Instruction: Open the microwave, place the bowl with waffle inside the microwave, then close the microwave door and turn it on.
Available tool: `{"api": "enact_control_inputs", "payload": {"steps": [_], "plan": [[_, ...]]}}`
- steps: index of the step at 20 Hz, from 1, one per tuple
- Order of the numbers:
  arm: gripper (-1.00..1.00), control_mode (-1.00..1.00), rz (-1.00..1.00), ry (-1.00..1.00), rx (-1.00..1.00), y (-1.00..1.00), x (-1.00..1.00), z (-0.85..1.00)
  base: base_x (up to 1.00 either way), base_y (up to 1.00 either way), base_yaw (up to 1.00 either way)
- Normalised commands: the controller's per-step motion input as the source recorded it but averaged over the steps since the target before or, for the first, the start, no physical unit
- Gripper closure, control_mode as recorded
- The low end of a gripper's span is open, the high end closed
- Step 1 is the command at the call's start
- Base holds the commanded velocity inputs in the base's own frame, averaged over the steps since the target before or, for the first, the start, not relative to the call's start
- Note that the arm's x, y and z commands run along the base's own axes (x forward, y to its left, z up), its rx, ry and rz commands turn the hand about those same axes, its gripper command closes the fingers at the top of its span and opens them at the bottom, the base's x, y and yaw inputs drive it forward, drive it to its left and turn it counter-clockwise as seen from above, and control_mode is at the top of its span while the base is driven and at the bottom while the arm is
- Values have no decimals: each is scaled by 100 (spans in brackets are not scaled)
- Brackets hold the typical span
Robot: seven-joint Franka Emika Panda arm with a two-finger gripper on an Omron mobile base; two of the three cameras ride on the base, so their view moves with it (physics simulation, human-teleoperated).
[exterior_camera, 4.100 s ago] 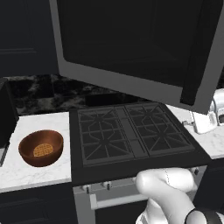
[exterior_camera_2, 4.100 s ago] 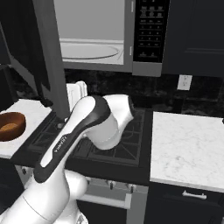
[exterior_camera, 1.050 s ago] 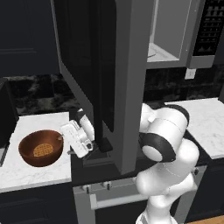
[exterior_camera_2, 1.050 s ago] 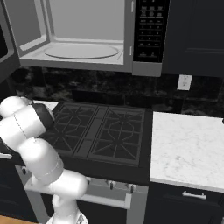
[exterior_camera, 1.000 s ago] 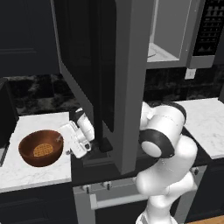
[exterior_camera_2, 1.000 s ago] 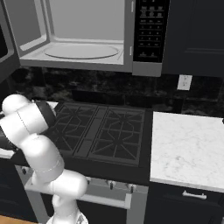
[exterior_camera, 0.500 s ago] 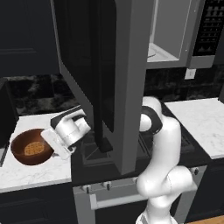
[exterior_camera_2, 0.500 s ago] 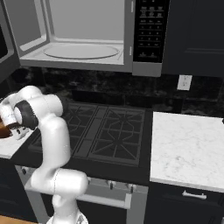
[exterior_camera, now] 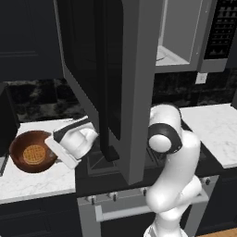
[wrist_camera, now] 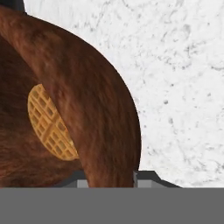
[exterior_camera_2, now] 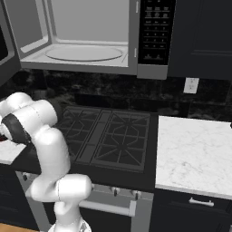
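Now the gripper [wrist_camera: 109, 177] straddles the bowl [exterior_camera: 31, 151] rim at its three o'clock, fingers either side of the wall and the bowl tipped; door [exterior_camera: 111, 78] open.

Waffle [exterior_camera: 34, 153] in bowl [exterior_camera: 19, 143] on counter [exterior_camera: 37, 181], left of stove [exterior_camera_2: 108, 136].

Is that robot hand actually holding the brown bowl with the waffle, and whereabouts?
The gripper straddles the rim of the reddish-brown wooden bowl, one tip inside, one outside. Whether it has clamped firmly yet cannot be told.
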Motion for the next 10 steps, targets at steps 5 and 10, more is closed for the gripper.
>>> {"api": "enact_control_inputs", "payload": {"steps": [5,10], "plan": [[100,-100,0,0,6,-100,-42,70,0,0,0],[100,-100,-5,3,1,-100,-28,99,0,0,0]]}}
